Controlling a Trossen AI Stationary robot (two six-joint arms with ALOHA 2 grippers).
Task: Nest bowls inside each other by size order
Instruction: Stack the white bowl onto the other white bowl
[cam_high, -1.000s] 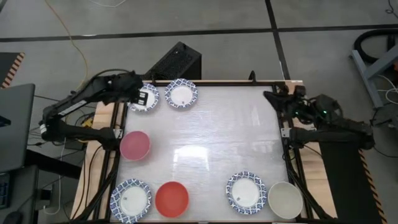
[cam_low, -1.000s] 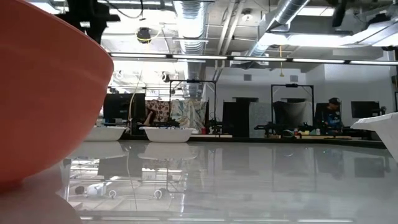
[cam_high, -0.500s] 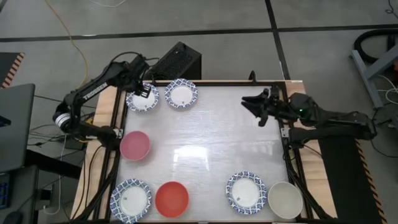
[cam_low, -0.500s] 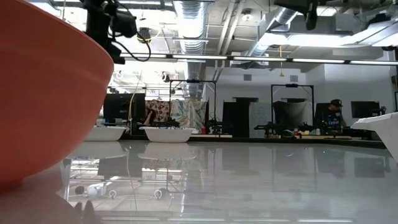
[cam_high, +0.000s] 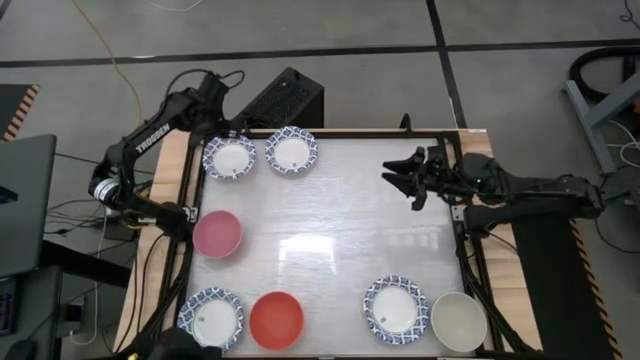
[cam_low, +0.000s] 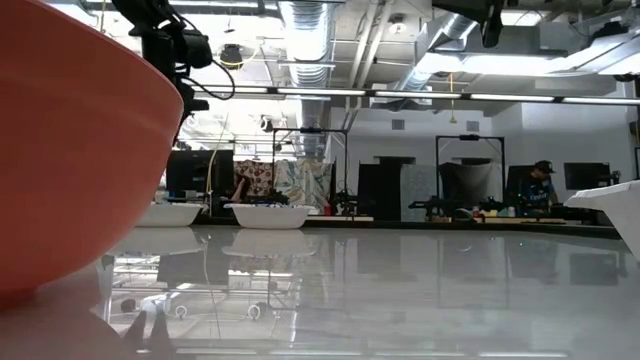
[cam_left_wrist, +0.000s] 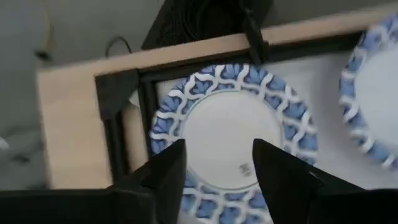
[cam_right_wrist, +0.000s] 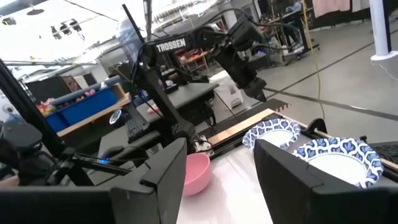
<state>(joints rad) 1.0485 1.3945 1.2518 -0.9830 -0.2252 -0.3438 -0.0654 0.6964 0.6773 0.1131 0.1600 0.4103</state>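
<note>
Seven bowls rest on their bases on the white table. Blue-and-white ones sit at far left (cam_high: 230, 158), beside it (cam_high: 291, 152), near left (cam_high: 210, 319) and near right (cam_high: 396, 306). A pink bowl (cam_high: 217, 233) sits at the left edge, a red one (cam_high: 276, 319) at the front and a cream one (cam_high: 459, 320) at the near right corner. My left gripper (cam_high: 228, 118) is open above the far-left bowl's (cam_left_wrist: 233, 134) far rim, touching nothing. My right gripper (cam_high: 400, 175) is open and empty over the table's far right.
A black box (cam_high: 285, 100) stands just beyond the table's far edge, close to my left arm. A dark frame (cam_high: 185, 215) runs along the table's sides. The table's middle (cam_high: 330, 230) holds no bowls. The red bowl (cam_low: 70, 150) fills the low view's left.
My left gripper has come down and drawn back from over the far-left bowl toward the table's far edge; the bowl stays in place. My right gripper has swung from the right edge out over the table, toward its left.
</note>
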